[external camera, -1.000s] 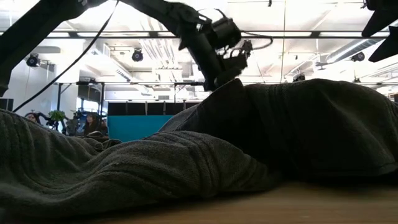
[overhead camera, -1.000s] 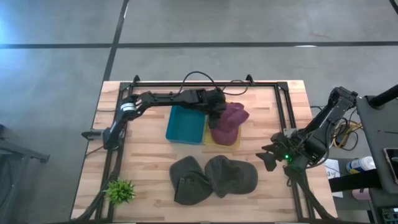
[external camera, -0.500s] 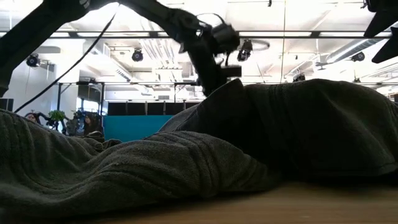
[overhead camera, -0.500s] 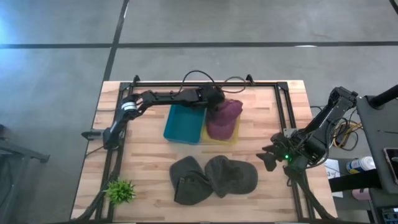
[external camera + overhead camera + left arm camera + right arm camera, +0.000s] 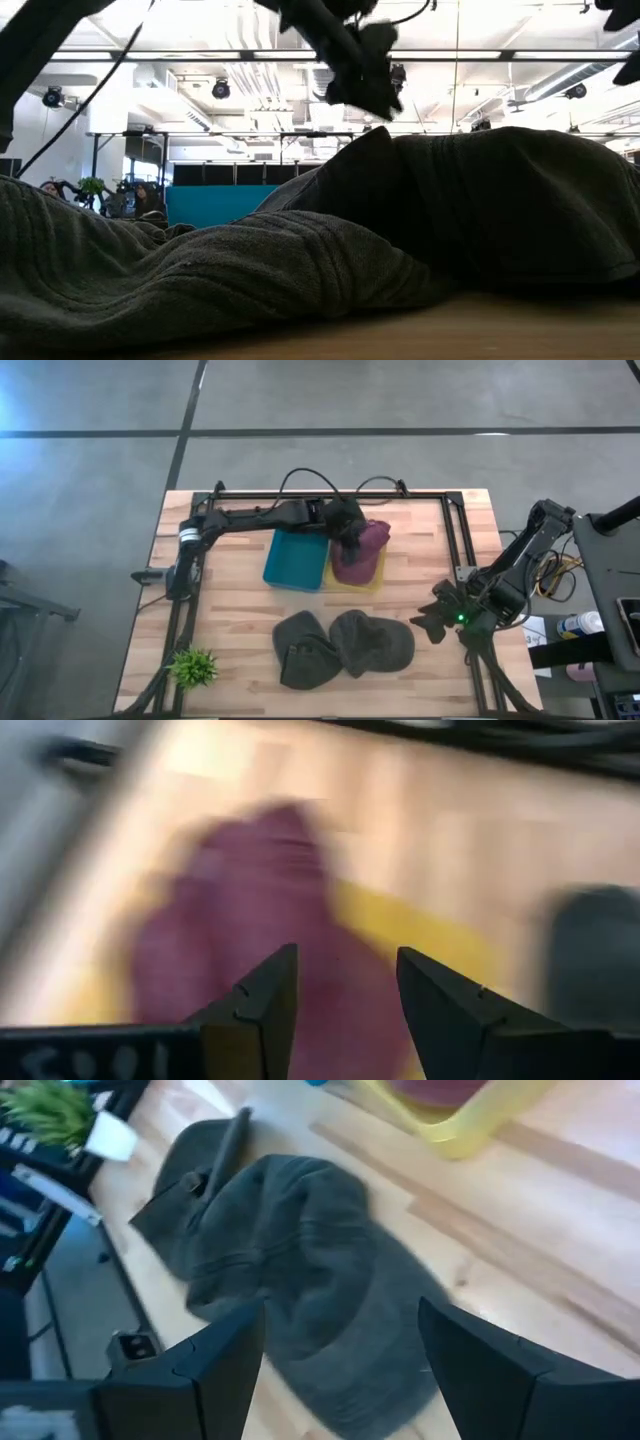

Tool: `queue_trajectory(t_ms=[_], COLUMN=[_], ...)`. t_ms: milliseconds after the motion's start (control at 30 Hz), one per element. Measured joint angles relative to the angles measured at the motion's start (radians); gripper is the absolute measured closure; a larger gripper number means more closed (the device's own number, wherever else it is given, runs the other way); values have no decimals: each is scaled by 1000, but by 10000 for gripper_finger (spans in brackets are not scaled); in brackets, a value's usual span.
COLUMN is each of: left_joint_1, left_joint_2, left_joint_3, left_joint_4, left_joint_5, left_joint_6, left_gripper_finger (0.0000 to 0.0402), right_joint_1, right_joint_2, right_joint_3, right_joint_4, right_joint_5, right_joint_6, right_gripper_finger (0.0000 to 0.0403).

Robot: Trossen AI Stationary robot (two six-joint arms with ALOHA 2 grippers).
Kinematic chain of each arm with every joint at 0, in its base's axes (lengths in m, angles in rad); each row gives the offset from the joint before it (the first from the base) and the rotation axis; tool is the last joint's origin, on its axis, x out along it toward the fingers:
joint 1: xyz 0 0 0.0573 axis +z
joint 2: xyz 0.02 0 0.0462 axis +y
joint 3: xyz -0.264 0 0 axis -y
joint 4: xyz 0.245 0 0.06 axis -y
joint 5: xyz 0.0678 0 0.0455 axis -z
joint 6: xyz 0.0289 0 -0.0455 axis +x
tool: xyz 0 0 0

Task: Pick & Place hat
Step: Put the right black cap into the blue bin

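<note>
maroon hat point(image 5: 360, 552) lay in yellow bin point(image 5: 376, 582) | left gripper point(image 5: 349, 538) above it, fingers apart, empty | right gripper point(image 5: 428, 619) spread, starting to move | two grey hats point(image 5: 345, 644) left

The table point(image 5: 440, 550) is pale wood with a visible grain and a matt finish, framed by dark metal rails point(image 5: 330, 493). The maroon hat point(image 5: 362, 548) looks like soft matt cloth, lying in a smooth yellow tray point(image 5: 376, 584) that appears plastic; the blue tray point(image 5: 295, 561) beside it has the same smooth look. The two grey hats point(image 5: 345, 645) near the front are a coarse, ribbed cloth, dull in finish. The small plant point(image 5: 194, 666) looks plastic
</note>
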Motion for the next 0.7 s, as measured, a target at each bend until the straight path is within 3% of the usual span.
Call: queue_trajectory(t_ms=[100,267,367,567,700], left_joint_1=[-38,-118,-176,-271,-327], left_joint_2=[-62,-199,-274,-409,-488], left_joint_3=[-1,-66,-123,-262,-438], left_joint_4=[-87,-134,-114,-48,131], left_joint_5=[129,153,126,-30,-33], left_joint_6=[-74,-170,-198,-335,-424], left_gripper_finger=[239,239,239,239,239], right_joint_1=[7,26,26,27,58], right_joint_2=[20,65,90,112,115], right_joint_3=[0,0,0,18,26], right_joint_4=[75,216,275,340,626], right_joint_5=[0,22,34,-11,71], right_joint_6=[-60,-171,-205,-136,-442], right_gripper_finger=[150,157,159,160,161])
